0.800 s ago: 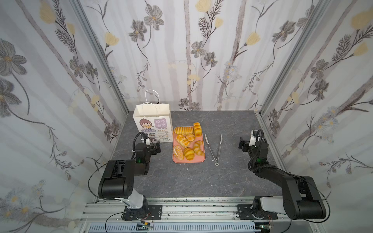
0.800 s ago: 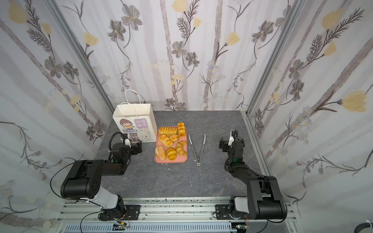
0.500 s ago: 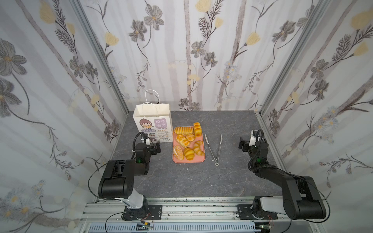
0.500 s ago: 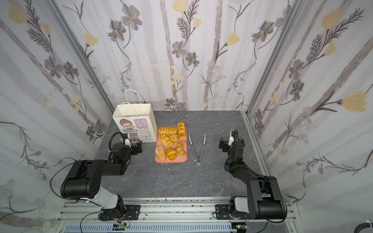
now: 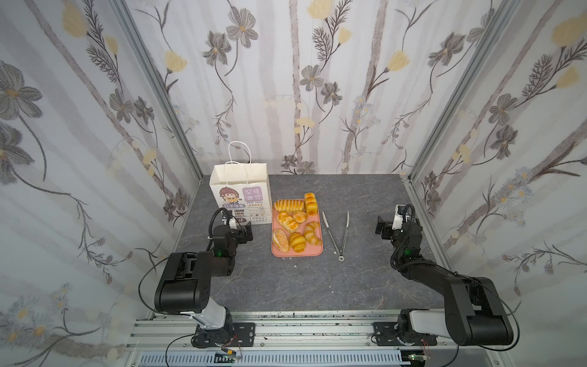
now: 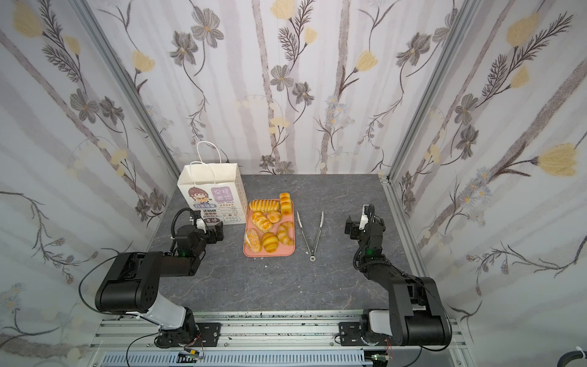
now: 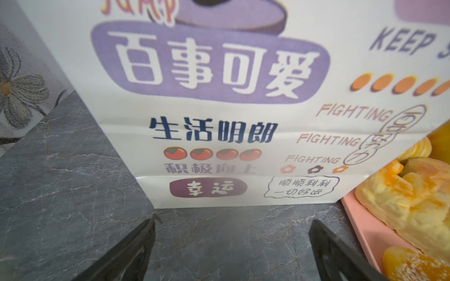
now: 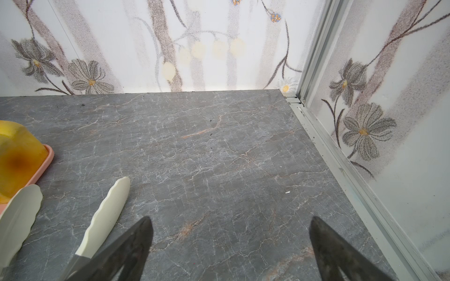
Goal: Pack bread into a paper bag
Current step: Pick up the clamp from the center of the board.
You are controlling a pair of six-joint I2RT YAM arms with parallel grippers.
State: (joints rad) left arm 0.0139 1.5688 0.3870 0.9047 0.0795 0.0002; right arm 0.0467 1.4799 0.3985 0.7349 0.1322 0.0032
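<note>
Waiting low on the table at either side of the stall, both arms face the back wall as we see them from above. The left gripper (image 7: 232, 222) has its jaws spread wide with nothing between them. The paper bag (image 7: 219, 121) stands upright directly ahead of it, near but not touching (its printed face fills the wrist view). The bread (image 5: 293, 222) lies on a pink tray (image 5: 297, 254) just beside the bag, ahead of that claw and off toward the other arm. The right gripper (image 8: 230, 219) is likewise wide apart and empty, facing open table (image 5: 286, 286). A pair of metal tongs (image 5: 338, 232) with cream tips lies splayed in a V between this claw and the tray, one tip just beside the tray's edge. We note a dark grey top, veined like marble and boxed in by floral wallpaper walls (image 5: 301, 79). An aluminium rail (image 5: 286, 324) carries the arm bases.
</note>
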